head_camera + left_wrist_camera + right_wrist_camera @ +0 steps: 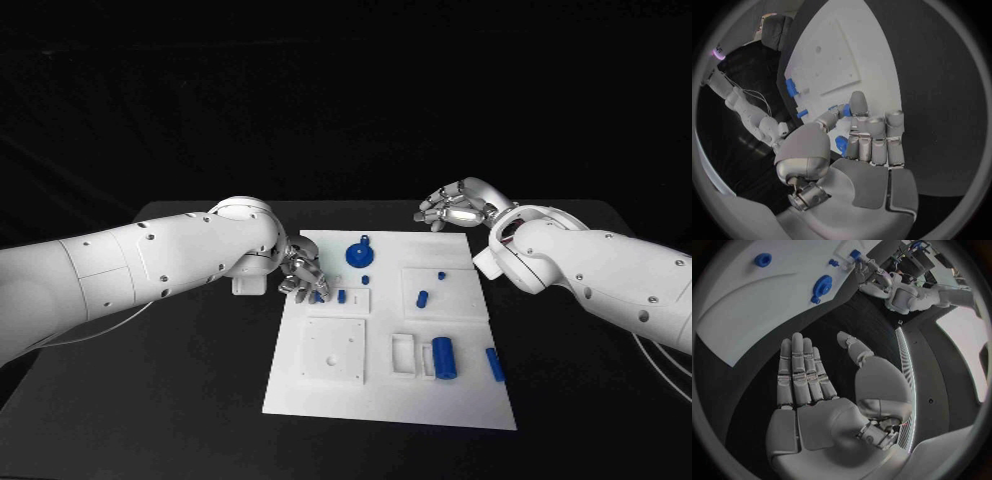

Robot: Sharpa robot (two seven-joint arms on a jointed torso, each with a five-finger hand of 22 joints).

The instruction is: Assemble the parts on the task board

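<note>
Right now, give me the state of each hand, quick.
Left hand: closed around a small blue part at the task board's left edge.
Right hand: open, fingers apart, holding nothing, beyond the board's far edge.

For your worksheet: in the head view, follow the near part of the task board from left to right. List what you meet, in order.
Raised white square block → two small open white trays → upright blue cylinder → slanted blue bar near the board's right edge. All sit on the white task board.
</note>
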